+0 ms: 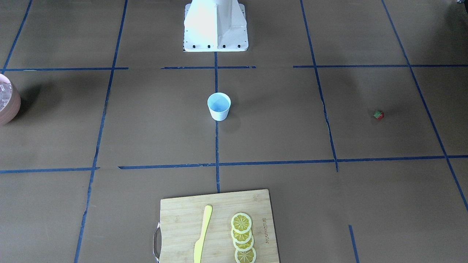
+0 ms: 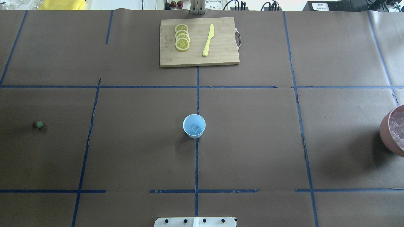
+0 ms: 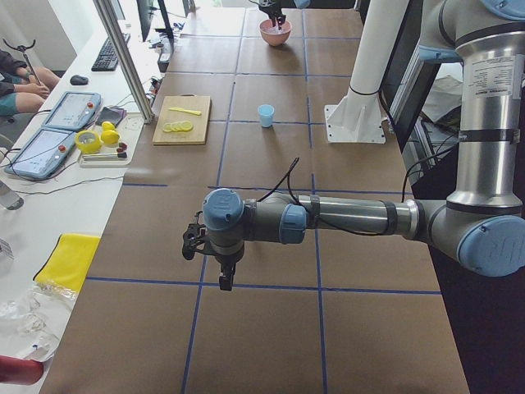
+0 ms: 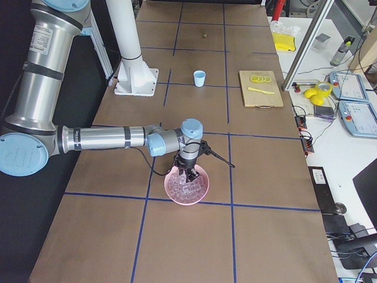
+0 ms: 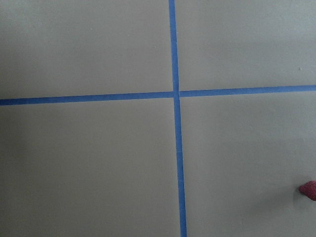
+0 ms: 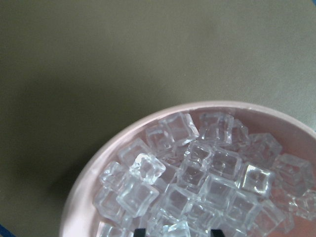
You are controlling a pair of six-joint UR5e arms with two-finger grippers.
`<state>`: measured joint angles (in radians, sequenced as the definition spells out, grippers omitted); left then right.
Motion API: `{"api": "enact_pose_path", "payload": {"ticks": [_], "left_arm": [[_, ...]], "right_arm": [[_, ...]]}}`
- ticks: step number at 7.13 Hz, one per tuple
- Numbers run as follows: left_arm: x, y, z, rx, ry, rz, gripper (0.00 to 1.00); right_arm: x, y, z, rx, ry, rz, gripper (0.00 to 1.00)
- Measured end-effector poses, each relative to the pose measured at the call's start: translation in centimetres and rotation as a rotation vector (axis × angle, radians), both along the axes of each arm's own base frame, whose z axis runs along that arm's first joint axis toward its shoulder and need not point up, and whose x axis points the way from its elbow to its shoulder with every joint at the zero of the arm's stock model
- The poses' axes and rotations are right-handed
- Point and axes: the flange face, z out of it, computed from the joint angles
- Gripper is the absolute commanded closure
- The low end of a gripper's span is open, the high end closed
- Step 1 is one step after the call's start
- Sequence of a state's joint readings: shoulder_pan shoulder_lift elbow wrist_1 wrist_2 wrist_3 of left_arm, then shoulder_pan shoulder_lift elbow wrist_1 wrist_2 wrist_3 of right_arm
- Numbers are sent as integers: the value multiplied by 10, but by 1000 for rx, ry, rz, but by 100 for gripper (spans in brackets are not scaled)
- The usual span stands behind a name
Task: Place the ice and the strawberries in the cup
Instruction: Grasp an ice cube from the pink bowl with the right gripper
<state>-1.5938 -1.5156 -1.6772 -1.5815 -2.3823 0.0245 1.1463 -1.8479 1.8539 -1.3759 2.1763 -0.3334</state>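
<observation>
light blue cup (image 1: pixel 219 112), red strawberry (image 1: pixel 378 115), pink bowl (image 2: pixel 386 132), clear ice (image 6: pixel 224 165)

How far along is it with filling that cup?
Done: what looks like one ice cube sits in the cup. In hand: the right tool hangs open over the ice in the pink bowl. To do: the strawberry lies on the table, far from the cup.

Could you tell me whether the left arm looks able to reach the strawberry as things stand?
Probably yes: the left hand hangs over bare table, and the wrist view shows the strawberry close by with nothing between.
</observation>
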Motion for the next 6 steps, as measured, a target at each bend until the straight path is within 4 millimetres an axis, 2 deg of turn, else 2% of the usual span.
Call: {"api": "enact_pose_path", "payload": {"ticks": [6], "left_arm": [[0, 0, 0, 1, 0, 0, 0]], "right_arm": [[-9, 2, 3, 0, 17, -19, 47]]}}
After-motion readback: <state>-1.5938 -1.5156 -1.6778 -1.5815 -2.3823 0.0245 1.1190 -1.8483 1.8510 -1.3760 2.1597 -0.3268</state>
